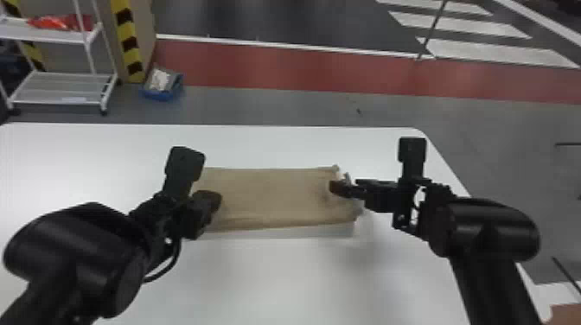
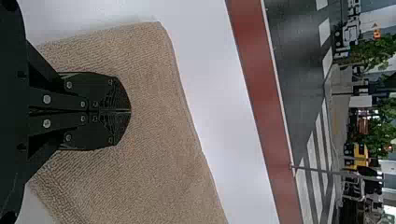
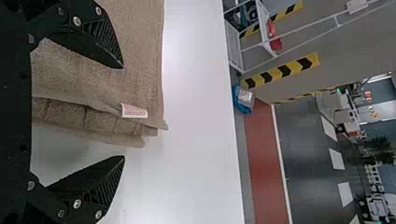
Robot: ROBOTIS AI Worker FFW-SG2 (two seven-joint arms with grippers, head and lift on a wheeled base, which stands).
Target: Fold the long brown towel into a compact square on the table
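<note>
The towel (image 1: 272, 196) lies mid-table, layered into a flat oblong, as I run the rig from afar. I judge the lengthwise folding done; what is left is bringing the ends in to make a compact square, with edges to even up. At the towel's nine o'clock end, my left gripper (image 2: 130, 112) has its fingers pressed together over the cloth. At three o'clock, my right gripper (image 3: 123, 113) stands spread, one finger over the towel, the other over bare table (image 1: 281, 281). The brown cloth is ribbed and nubby, its long sides fairly straight. Stacked layers show at the three o'clock end, uneven and slightly wavy, beside a small white tag (image 3: 134, 111) against the smooth, white tabletop.
</note>
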